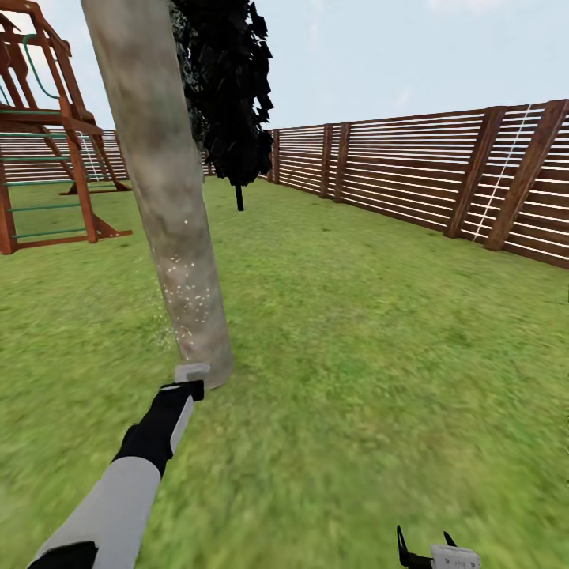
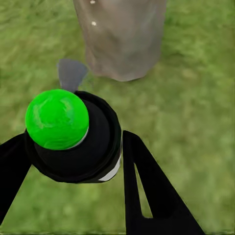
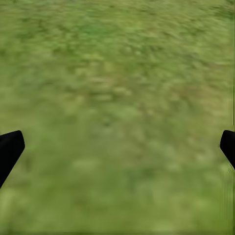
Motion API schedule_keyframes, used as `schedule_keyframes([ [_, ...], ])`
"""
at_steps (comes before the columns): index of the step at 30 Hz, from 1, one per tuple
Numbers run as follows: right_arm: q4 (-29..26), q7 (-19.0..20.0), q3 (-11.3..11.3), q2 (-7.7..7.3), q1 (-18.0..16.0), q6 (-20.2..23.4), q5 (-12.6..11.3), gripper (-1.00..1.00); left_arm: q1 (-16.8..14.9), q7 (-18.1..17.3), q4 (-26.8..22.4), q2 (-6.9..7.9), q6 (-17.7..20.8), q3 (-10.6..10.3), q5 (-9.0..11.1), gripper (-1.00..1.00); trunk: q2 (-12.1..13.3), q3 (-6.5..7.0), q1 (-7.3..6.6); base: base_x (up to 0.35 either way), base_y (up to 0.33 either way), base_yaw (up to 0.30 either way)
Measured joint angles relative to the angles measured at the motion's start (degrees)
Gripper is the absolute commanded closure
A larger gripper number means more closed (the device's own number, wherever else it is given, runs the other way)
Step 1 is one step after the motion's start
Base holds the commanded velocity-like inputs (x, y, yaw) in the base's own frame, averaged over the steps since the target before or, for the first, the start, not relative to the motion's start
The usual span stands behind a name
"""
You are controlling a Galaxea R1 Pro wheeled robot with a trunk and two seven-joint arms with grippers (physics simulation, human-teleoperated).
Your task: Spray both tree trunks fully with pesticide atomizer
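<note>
A thick, pale, mottled tree trunk point(image 1: 162, 182) leans up out of the lawn just ahead of me, left of centre. White specks dot its lower part. My left gripper point(image 1: 186, 389) reaches out close to the trunk's base and is shut on the pesticide atomizer point(image 2: 73, 139), a black bottle with a bright green cap. Its grey nozzle point(image 2: 71, 73) points at the foot of the trunk point(image 2: 122, 39). Low at my right, my right gripper point(image 1: 427, 547) hangs open over bare grass, its fingertips point(image 3: 12, 147) wide apart with nothing between them.
A red-brown wooden play frame point(image 1: 47, 142) stands at the far left. A brown slat fence point(image 1: 442, 174) runs along the back and right side. A black conifer point(image 1: 233, 95) rises behind the trunk. Green lawn point(image 1: 356, 356) spreads to the right.
</note>
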Motion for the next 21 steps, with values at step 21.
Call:
schedule_keyframes([
  [21,-0.07,-0.09,0.01,0.08,0.00,-0.01,-0.09,-1.00,4.51,0.32,-0.76,1.19,1.27,0.49,0.26,1.00,0.00,0.00,0.00,0.207,-0.211,0.130],
])
